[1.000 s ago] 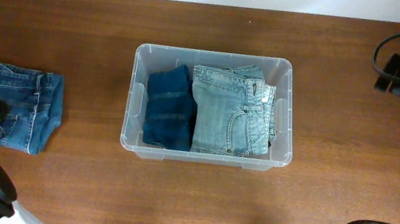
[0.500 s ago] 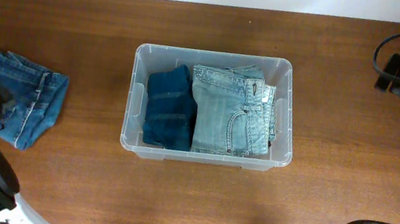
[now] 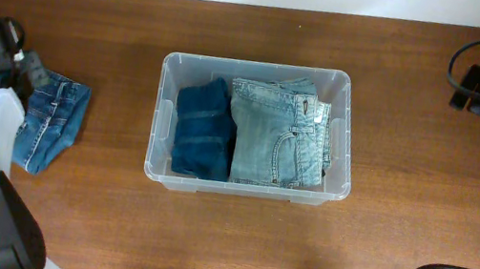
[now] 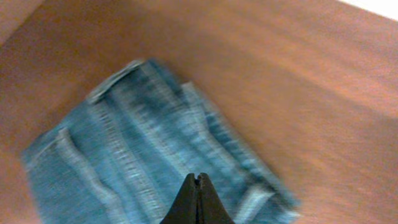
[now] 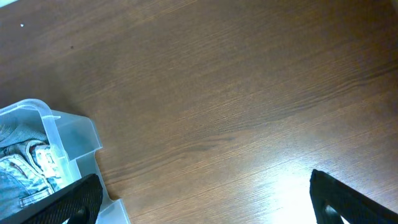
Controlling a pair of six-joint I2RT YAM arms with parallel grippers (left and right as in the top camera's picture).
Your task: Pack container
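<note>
Container [image 3: 265, 70] upright, open side up, long axis left-right.

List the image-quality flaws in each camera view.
Left wrist view: motion blur smears the jeans and the table around them. Overhead view: motion blur on the left gripper, but evenly lit, with the container crisp. Right wrist view: sharp, with a bright glare patch on the wood at lower right.

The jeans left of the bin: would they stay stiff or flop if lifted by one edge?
Probably floppy: the jeans are folded denim with rumpled, uneven edges, so lifting one edge would likely let them unfold and dangle. Pushed, they would probably bunch up rather than slide neatly over the wooden table. Rolling or breaking seems unlikely.
</note>
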